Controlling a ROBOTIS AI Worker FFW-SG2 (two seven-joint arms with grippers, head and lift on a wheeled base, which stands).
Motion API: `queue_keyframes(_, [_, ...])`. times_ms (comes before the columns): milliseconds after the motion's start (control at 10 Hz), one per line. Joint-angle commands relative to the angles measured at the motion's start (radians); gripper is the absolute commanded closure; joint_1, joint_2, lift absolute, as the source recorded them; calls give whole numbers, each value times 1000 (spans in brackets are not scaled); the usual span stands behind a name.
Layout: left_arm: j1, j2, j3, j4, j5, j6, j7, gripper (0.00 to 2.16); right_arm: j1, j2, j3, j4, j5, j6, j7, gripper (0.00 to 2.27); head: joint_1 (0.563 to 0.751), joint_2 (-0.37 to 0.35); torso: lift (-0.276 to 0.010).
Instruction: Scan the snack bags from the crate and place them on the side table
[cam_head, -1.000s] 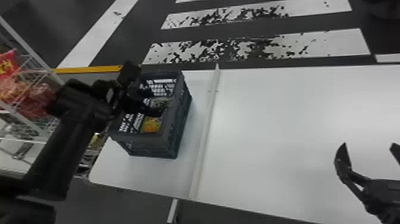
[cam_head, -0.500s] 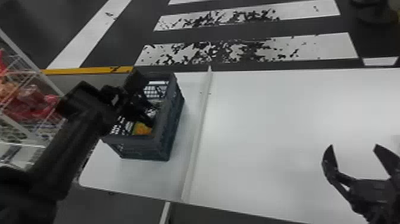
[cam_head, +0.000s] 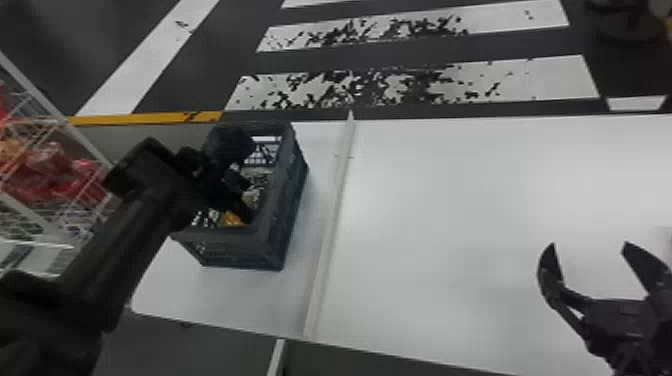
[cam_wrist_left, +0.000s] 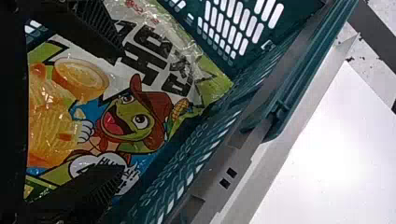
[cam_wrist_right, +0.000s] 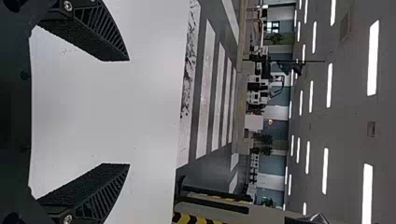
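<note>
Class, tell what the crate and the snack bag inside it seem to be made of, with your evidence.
The snack bag looks like glossy plastic film, perhaps foil-lined: it wrinkles and catches highlights. The crate looks like rigid, fairly matte plastic, probably moulded, given its slotted walls.

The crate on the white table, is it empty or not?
Not empty: inside the crate lies a snack bag with a green cartoon figure.
</note>
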Motion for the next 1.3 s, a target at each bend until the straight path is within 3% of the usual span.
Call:
queue_keyframes(0, [-1, -13, -8, 27, -10, -17, 12, -2, -6, 0, 2, 10, 1, 0, 1, 73, 695, 261, -81])
queue_keyframes(200, [-3, -28, -8, 57, -10, -20, 41, -2, -10, 0, 2, 16, 1, 0, 4, 73, 695, 263, -81])
queue_keyframes(300, [-3, -30, -8, 60, -10, -23, 37, 265, -12, 0, 4, 20, 1, 0, 4, 73, 695, 263, -81])
queue_keyframes(400, [-3, -30, -8, 60, -10, -23, 14, 394, -12, 0, 5, 22, 1, 0, 6, 73, 695, 262, -81])
queue_keyframes(500, [-4, -30, -3, 60, -10, -26, -6, 694, -13, 0, 7, 23, 1, 0, 6, 73, 695, 260, -81])
queue_keyframes(600, [-6, -28, -5, 60, -14, -38, -57, 751, -15, 0, 10, 25, 1, 0, 6, 73, 695, 259, -81])
queue_keyframes(700, [-7, -30, -2, 58, -12, -29, -42, 1582, -20, 0, 11, 28, 1, 0, 6, 73, 695, 255, -81])
queue_keyframes(800, [2, -30, 1, 57, -9, -32, 15, 1993, -23, 0, 13, 33, 1, 0, 6, 73, 695, 254, -81])
queue_keyframes(900, [8, -27, 9, 50, -4, -38, 17, 2121, -23, 0, 13, 33, -1, 0, 6, 73, 695, 258, -81])
queue_keyframes(1200, [37, -8, 94, 3, 42, -87, -11, 2121, -18, 0, 14, 33, -2, 0, 6, 73, 695, 261, -81])
